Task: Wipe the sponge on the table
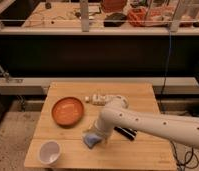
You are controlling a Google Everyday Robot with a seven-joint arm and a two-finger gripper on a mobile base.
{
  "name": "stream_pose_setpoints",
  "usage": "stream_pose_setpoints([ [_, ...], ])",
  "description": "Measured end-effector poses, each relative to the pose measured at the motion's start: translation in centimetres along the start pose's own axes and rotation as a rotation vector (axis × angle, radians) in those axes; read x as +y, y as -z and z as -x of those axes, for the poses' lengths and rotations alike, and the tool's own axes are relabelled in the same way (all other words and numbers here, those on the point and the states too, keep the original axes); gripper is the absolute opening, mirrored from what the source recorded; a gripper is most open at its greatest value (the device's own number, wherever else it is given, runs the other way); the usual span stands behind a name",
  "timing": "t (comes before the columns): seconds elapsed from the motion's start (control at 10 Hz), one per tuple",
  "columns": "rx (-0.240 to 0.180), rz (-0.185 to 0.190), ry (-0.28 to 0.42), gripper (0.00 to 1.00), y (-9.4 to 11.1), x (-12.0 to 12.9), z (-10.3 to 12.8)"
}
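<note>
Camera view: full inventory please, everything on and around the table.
table: 1, light wood, centre
sponge: 1, blue-grey, front middle of table
bowl: 1, orange, left side of table
cup: 1, white, front-left corner
block: 1, black, right of sponge, partly behind arm
small items: count unclear, whitish, mid table beyond bowl
bench: 1, wooden, cluttered, further back
arm: 1, white, reaching in from right
gripper: 1, colour unclear, down at the sponge

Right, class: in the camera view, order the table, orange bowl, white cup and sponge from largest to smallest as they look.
1. table
2. orange bowl
3. white cup, nearer the camera
4. sponge, partly hidden by the gripper, so the last two are unsure
</note>
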Motion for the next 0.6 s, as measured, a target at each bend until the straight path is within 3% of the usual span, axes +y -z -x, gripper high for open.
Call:
stream_pose_setpoints([
  [0.3,0.014,0.039,0.004,0.80,-2.7,-2.6,-0.9],
  [0.4,0.010,0.074,0.011,0.80,-3.8,-3.1,-1.0],
  [0.6,-0.039,0.109,0.015,0.80,-5.6,-3.7,-0.8],
])
